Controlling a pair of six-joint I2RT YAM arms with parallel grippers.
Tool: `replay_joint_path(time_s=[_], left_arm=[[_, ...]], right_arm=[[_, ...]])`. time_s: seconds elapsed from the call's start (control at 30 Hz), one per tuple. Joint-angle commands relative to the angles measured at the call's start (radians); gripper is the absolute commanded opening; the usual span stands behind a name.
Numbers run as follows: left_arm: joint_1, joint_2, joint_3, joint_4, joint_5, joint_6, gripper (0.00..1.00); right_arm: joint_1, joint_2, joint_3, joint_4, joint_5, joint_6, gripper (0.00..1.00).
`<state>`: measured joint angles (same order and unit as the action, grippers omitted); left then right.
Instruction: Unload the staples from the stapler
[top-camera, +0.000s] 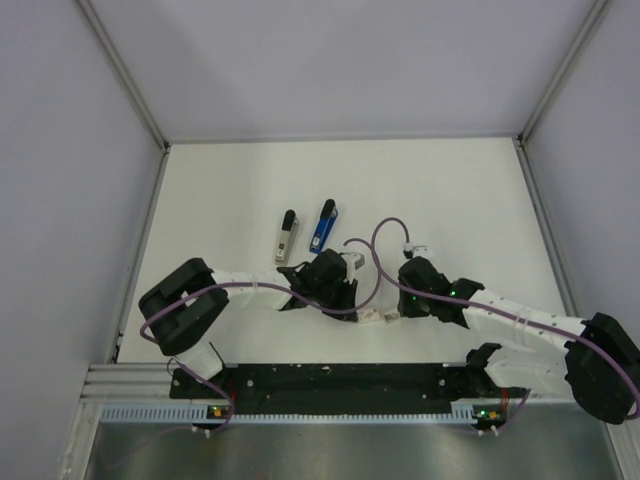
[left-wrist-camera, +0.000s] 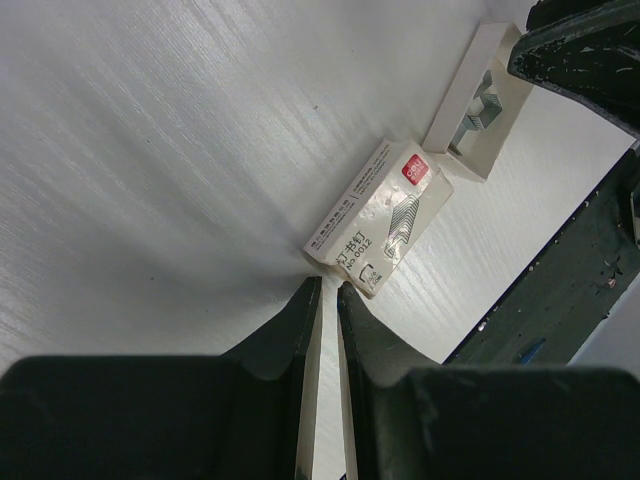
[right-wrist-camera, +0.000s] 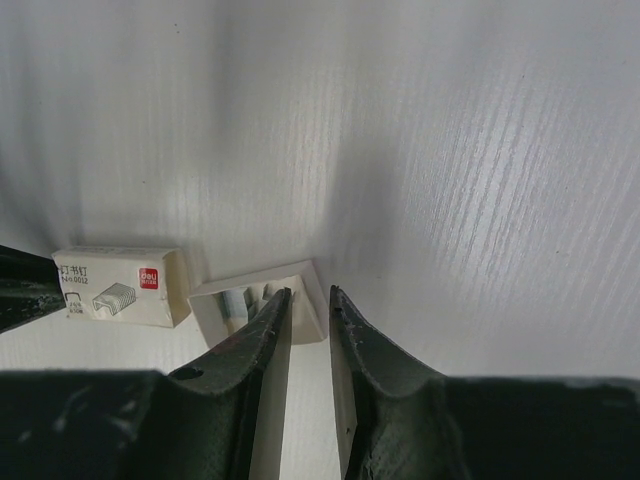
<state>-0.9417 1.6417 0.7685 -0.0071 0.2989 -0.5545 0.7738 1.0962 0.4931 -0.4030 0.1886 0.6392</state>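
Note:
The blue stapler (top-camera: 323, 226) lies closed on the white table, mid-back, out of both wrist views. My left gripper (top-camera: 350, 297) is in front of it, low over the table. Its jaws (left-wrist-camera: 328, 288) stand a thin slit apart with nothing between them. A white staple box sleeve (left-wrist-camera: 380, 215) lies just beyond the tips. My right gripper (top-camera: 398, 304) faces it from the right. Its jaws (right-wrist-camera: 310, 293) are narrowly apart and empty, and the open box tray (right-wrist-camera: 250, 305) with staple strips lies at the tips.
A silver stapler with a dark end (top-camera: 287, 237) lies left of the blue one. The staple box sleeve (right-wrist-camera: 120, 285) and tray (left-wrist-camera: 480, 100) (top-camera: 378, 315) sit between the two grippers. Purple cables loop over both arms. Side walls stand left and right.

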Motion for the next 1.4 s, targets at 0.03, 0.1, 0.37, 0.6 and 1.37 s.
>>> replay_joint_path(time_s=[0.03,0.1,0.37,0.6,1.37], left_arm=[[-0.003,-0.023,-0.011,0.022,0.003,0.011,0.17],[-0.003,-0.023,-0.011,0.022,0.006,0.011,0.17],[-0.005,-0.023,-0.012,0.027,0.008,0.013,0.17],[-0.003,-0.022,-0.014,0.027,0.011,0.015,0.17],[-0.003,-0.029,0.008,0.012,0.002,0.036,0.17]], right_arm=[[-0.01,0.01,0.012,0.026,0.006,0.011,0.21],[-0.008,0.017,0.013,0.023,0.005,0.014,0.2],[-0.008,0.028,0.012,0.018,0.009,0.022,0.16],[-0.008,0.022,0.016,0.01,0.014,0.033,0.11],[-0.004,0.024,0.022,0.012,0.011,0.057,0.06]])
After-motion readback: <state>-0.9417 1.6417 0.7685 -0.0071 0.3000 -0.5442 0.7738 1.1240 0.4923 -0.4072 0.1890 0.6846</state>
